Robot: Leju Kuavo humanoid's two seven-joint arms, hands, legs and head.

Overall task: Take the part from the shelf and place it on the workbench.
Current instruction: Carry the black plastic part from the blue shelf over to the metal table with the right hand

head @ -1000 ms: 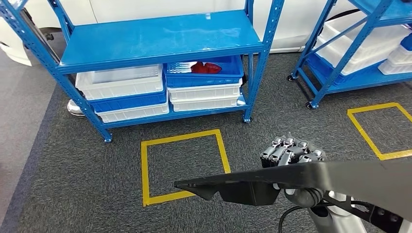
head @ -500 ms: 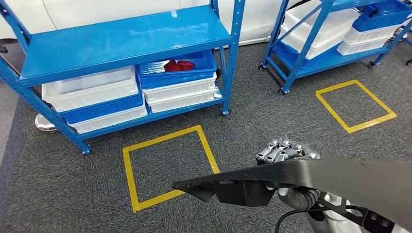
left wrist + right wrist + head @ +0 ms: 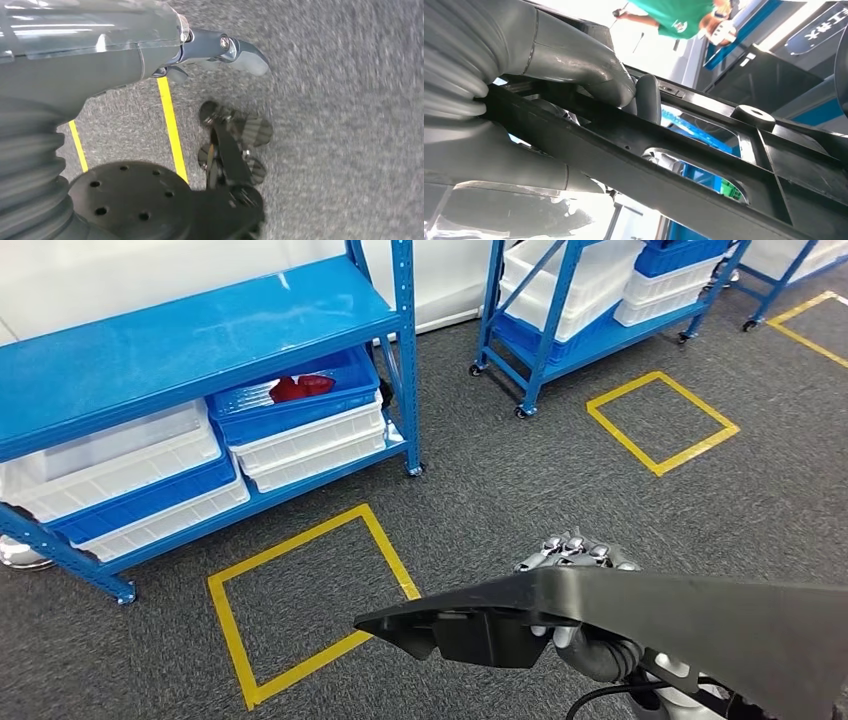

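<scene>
Right hand gripping unlabelled black part; left hand holding nothing, fingers loosely apart.

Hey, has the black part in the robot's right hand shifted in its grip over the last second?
No. The black part sits the same against the right hand, its tip at the same spot in the head view. Only the camera turned: the shelf slid left.

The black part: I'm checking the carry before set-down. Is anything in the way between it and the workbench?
That can't be judged: no workbench appears in these views. The right hand holds the black part above grey carpet. Ahead lie yellow tape squares on the floor and blue shelving racks. Nothing touches the part except the hand.
</scene>
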